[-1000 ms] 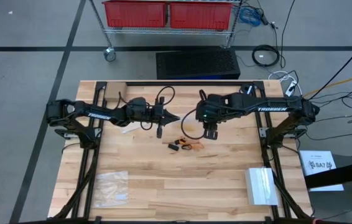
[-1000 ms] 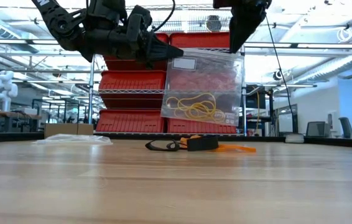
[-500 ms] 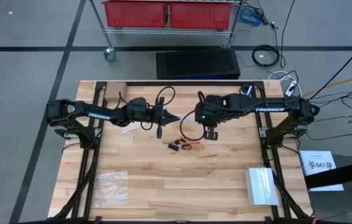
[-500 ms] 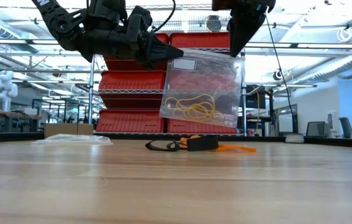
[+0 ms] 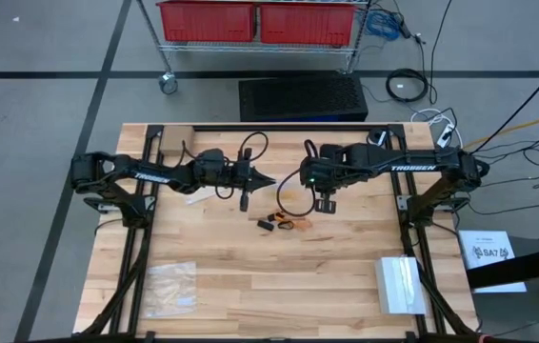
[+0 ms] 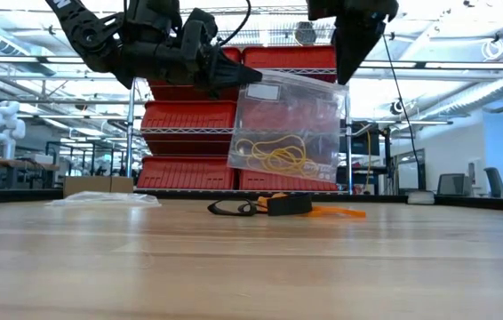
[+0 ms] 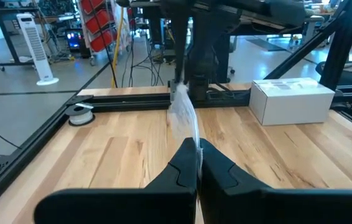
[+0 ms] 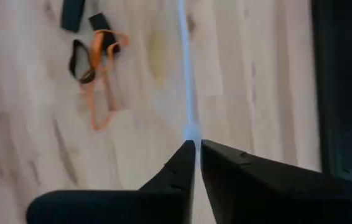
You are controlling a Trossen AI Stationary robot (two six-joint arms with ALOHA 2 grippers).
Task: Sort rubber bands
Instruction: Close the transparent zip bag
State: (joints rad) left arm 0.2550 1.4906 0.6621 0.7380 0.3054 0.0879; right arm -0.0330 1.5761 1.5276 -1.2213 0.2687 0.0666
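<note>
Rubber bands [image 5: 284, 223], orange and black, lie mid-table with bare wood all round. Above them a clear bag [image 6: 289, 124] holding yellow bands hangs between both arms: left gripper [image 5: 262, 180] and right gripper [image 6: 347, 78] are each pinched shut on a top corner. Only the low view shows the bag's contents clearly.

Grey floor [image 5: 41, 57] crossed by dark tape lines, a wheeled wire rack [image 5: 260, 38] with red bins [image 5: 208, 19] at top centre, cables [image 5: 408, 86] coiled upper right.
</note>
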